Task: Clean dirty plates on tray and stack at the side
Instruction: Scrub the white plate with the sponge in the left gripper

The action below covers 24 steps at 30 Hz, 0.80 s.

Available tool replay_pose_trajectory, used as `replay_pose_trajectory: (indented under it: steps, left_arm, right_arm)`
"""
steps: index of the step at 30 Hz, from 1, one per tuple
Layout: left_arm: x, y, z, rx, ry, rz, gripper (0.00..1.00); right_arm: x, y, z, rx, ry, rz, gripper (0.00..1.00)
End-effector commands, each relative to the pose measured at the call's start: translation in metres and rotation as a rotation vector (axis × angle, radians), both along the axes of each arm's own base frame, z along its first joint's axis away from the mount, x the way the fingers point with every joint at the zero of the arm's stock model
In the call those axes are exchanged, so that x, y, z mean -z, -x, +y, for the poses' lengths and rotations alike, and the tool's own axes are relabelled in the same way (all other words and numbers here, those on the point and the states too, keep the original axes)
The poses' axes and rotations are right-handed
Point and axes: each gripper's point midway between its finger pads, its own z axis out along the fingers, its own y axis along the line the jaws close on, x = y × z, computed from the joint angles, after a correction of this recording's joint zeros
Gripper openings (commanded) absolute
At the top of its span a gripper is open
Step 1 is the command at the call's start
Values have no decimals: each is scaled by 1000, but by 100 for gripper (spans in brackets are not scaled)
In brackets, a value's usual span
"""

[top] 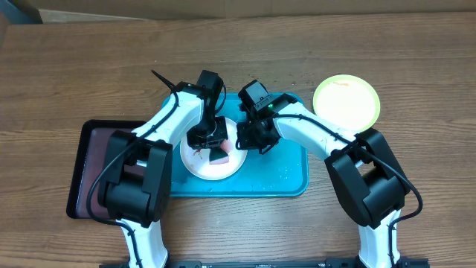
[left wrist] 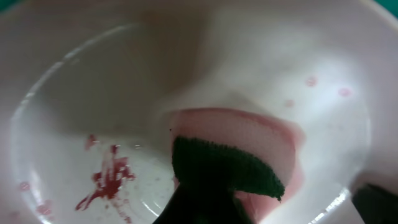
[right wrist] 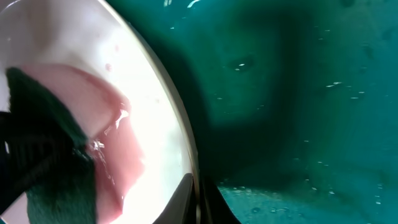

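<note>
A white plate lies on the turquoise tray, left of its middle. Reddish smears mark the plate's bottom. My left gripper is shut on a pink sponge with a dark green scouring side, and the sponge rests inside the plate beside the smears. At the plate's right edge my right gripper is shut on the rim, one finger inside and one outside. A yellow-green plate sits on the table beyond the tray's right far corner.
A dark maroon tray lies against the turquoise tray's left side, partly under my left arm. Water droplets dot the turquoise tray floor. Bare wooden table surrounds both trays.
</note>
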Motion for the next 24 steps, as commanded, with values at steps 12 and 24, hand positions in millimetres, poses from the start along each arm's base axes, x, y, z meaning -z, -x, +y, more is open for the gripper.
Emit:
replay_pose_trajectory:
  steps: [12, 24]
  left_arm:
    - [19, 1, 134, -113, -594, 12, 4]
    - [-54, -43, 103, -148, -381, -6, 4]
  right_arm:
    - [0, -10, -20, 34, 71, -24, 4]
    - [0, -10, -20, 34, 71, -25, 4]
